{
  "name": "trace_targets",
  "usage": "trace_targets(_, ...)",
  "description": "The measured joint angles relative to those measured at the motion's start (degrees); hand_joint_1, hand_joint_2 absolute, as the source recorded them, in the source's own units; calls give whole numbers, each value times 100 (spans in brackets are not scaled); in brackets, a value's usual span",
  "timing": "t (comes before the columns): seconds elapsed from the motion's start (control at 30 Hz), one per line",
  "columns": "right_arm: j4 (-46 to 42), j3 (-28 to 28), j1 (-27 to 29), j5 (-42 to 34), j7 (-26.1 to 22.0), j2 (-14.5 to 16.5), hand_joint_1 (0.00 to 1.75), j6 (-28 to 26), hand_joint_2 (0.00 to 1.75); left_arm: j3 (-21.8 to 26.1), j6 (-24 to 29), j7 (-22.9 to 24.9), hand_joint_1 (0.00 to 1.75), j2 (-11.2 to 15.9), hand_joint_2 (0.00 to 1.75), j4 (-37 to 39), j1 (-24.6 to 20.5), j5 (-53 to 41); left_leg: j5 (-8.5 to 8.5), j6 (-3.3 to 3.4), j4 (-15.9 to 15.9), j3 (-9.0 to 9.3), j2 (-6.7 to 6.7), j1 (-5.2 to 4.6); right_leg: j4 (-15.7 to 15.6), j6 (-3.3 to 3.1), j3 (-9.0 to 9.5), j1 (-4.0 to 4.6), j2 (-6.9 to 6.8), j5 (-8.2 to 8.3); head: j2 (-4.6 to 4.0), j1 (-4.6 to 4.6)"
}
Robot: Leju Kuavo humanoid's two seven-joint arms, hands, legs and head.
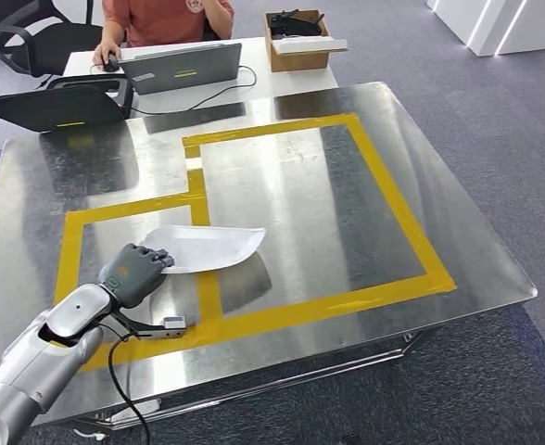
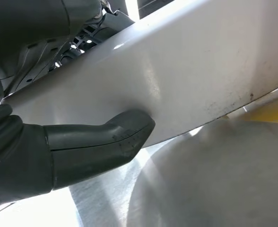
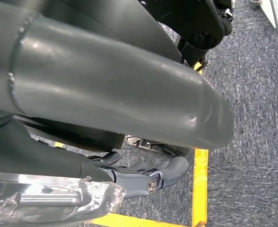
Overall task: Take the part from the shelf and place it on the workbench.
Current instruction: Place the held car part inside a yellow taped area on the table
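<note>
The left hand (image 1: 135, 272) reaches low across the bench (image 1: 368, 185), gripping the white part (image 1: 210, 247) by one end, thumb underneath.

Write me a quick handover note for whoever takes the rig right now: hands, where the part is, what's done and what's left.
Left hand: grips the white part at its near end, thumb pressed against it.
Right hand: hanging by the floor, holding nothing; fingers look loosely open.
Part: over the metal workbench, low above the yellow tape; whether it is touching the surface yet is unclear.
Done: part fetched and brought to the bench.
Left: set it down, release, pull the arm back.
</note>
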Motion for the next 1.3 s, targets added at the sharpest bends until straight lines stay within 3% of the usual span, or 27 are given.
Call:
trace_targets(0.3,0,-3,15,-35,-13,0,0,-9,0,42,11,246,175,37,175,145,-67,-75,1,-1,0,-3,0,1,2,0,-1,1,2,0,0,2)
trace_targets(0.7,0,-8,95,-116,-194,-2,0,-40,0,1064,-172,495,175,1009,175,290,60,-173,1,-3,-1,-8,2,1,23,-12,-20,2,3,-9,0,-1)
trace_targets(1.0,-7,-8,110,-108,-237,-52,0,37,0,1411,-321,617,175,1356,175,342,221,-408,3,-5,-1,-10,2,1,28,-14,-20,2,4,-9,0,1)
trace_targets(1.3,-7,-8,144,-144,-314,-104,0,92,0,1717,-108,59,175,1658,175,38,662,128,5,-10,-1,-11,3,1,30,-14,-26,2,6,-9,0,1)
